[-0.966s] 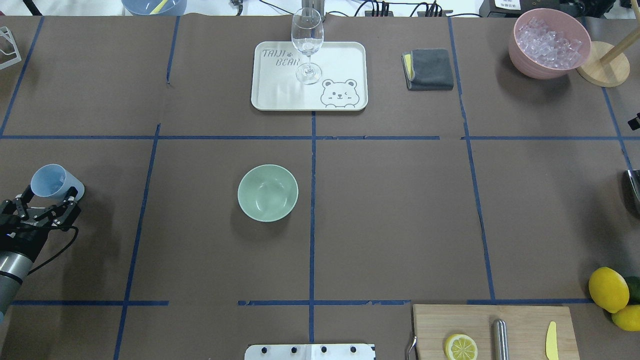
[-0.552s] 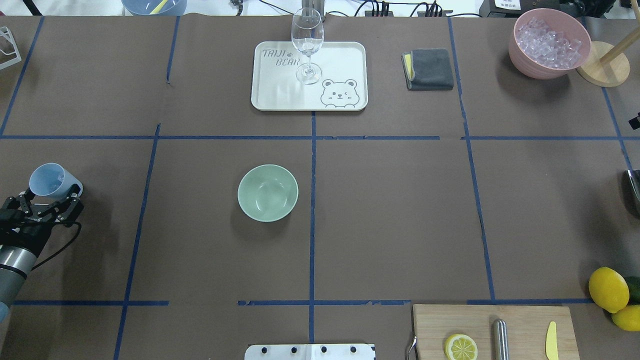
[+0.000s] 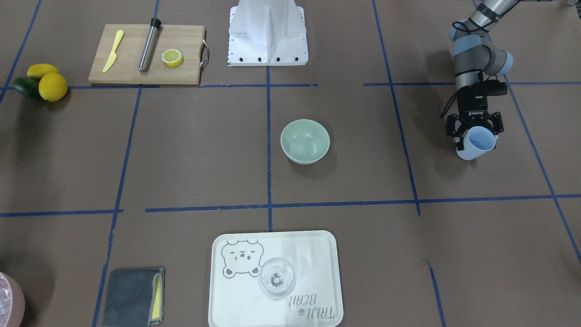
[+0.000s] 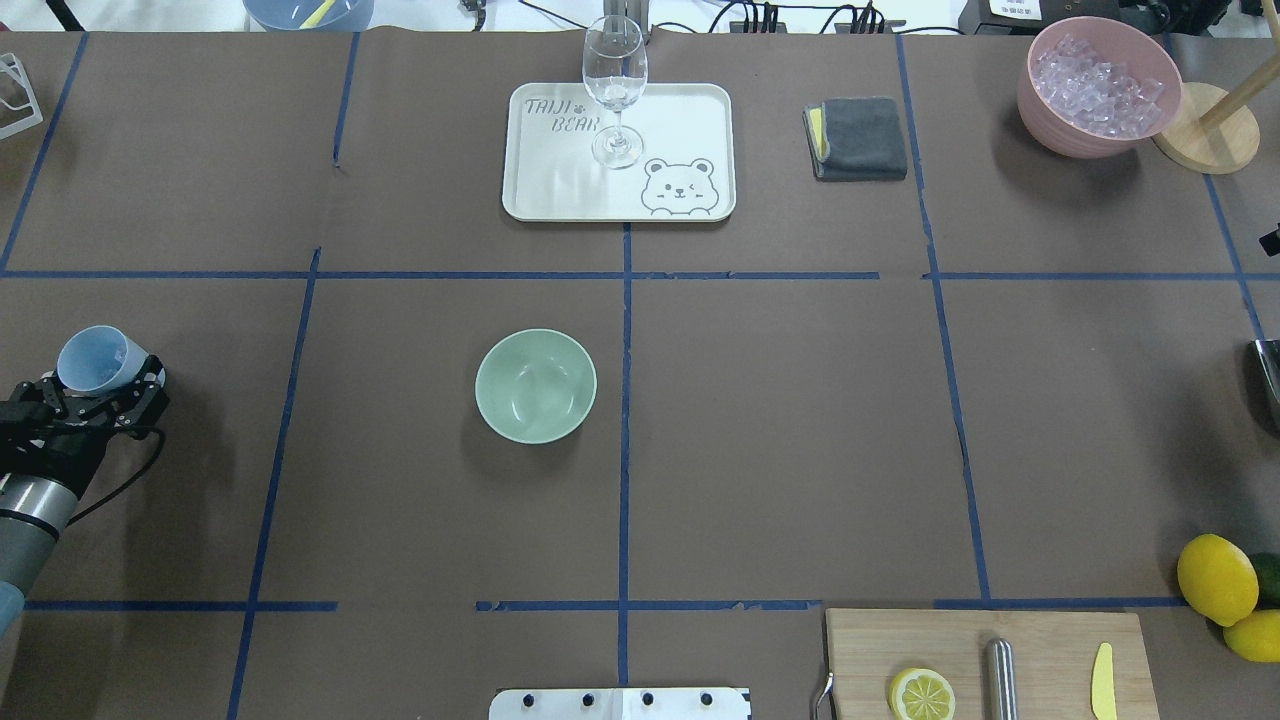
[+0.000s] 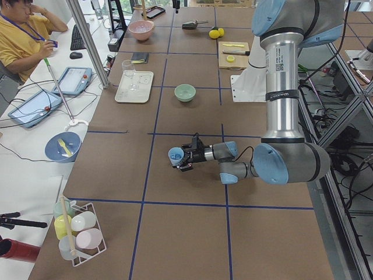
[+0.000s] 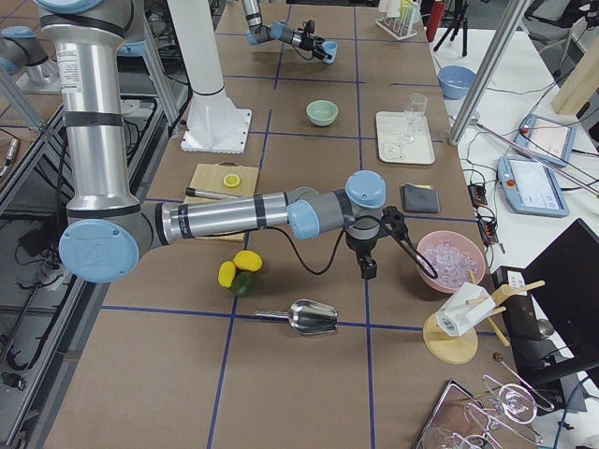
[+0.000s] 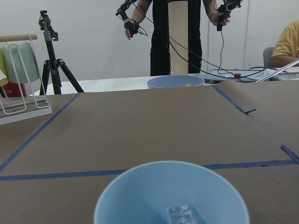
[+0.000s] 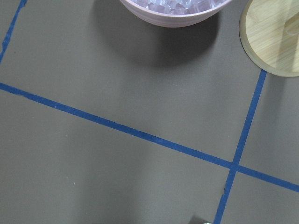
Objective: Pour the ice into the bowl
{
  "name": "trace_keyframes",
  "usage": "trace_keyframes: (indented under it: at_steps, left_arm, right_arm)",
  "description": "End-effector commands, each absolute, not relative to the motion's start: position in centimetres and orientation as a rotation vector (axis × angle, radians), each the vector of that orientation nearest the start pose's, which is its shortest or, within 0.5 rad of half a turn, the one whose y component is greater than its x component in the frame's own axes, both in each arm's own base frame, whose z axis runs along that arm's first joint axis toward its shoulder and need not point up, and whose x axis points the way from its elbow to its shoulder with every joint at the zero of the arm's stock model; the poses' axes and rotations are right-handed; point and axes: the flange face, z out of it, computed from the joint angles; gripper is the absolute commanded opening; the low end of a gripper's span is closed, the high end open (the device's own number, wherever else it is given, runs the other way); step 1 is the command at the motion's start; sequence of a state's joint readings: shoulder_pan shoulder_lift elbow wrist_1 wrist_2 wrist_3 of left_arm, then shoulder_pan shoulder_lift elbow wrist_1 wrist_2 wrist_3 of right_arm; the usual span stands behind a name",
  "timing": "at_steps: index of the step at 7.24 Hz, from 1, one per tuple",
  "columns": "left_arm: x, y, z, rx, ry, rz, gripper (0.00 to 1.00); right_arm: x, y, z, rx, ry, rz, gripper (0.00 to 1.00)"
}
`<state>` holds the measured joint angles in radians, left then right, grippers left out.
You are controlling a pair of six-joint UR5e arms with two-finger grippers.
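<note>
My left gripper is open around a light blue cup, which stands roughly upright, leaning a little, at the table's far left. The front view shows the gripper and the cup. In the left wrist view the cup holds one clear ice cube. The sage-green bowl stands empty near the table's middle, well to the cup's right, and also shows from the front. My right gripper hangs near a pink container; it is wide open.
The pink container of ice stands at the far right beside a wooden stand. A white tray carries a wine glass. A grey cloth, a cutting board, lemons and a metal scoop are also there.
My left gripper has moved slightly forward around the cup. The bowl and everything else have stayed put.
</note>
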<state>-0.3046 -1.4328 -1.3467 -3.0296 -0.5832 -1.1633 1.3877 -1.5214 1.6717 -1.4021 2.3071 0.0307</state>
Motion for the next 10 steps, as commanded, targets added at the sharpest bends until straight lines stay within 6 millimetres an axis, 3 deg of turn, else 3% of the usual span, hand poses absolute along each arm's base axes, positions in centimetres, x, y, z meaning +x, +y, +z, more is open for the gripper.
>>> trace_keyframes:
  at_steps: [1, 4, 5, 7, 8, 10]
  left_arm:
    - [32.9, -33.3, 66.1, 1.169, 0.626, -0.455, 0.99]
    - [34.0, -33.6, 66.1, 1.164, 0.632, -0.448, 0.93]
    - [34.2, -33.7, 65.8, 1.155, 0.648, -0.448, 0.68]
    - [32.7, -33.6, 65.3, 1.170, 0.696, -0.480, 0.03]
    - [32.3, -33.6, 64.0, 1.186, 0.729, -0.488, 0.00]
    - [31.8, -34.9, 61.0, 1.289, 0.604, -0.332, 0.00]
  right_arm:
    - [-3.0, -53.0, 56.7, 0.226, -0.760, -0.261, 1.00]
    - [-3.0, -53.0, 56.7, 0.226, -0.759, -0.261, 1.00]
    - [-3.0, -53.0, 56.7, 0.226, -0.758, -0.263, 1.00]
    - [-3.0, -53.0, 56.8, 0.224, -0.760, -0.261, 1.00]
    - [-3.0, -53.0, 56.8, 0.225, -0.760, -0.262, 1.00]
    - [-3.0, -52.9, 56.9, 0.223, -0.760, -0.262, 1.00]
